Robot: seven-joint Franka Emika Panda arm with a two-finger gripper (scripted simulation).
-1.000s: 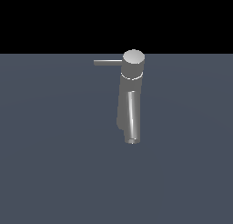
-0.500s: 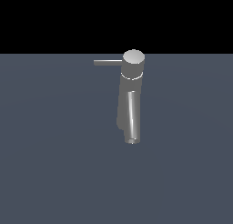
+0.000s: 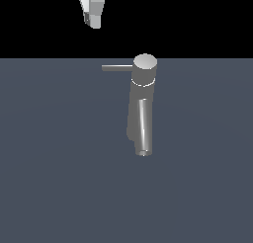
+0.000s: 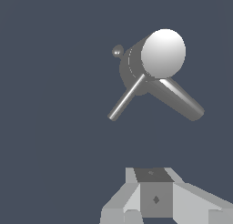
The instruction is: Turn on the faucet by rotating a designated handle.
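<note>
The claw (image 3: 92, 20) hung high in the exterior view, up and toward that view's left of the faucet (image 3: 142, 106), well apart from it and touching nothing — whether its fingers were spread or closed could not be told. The faucet stood upright on the dark grey table (image 3: 54, 178), its round flat cap on top and the shiny spout (image 3: 144, 128) running down its front. The handle (image 3: 117, 67) — a thin rod — stuck out sideways from the cap toward the exterior view's left.
</note>
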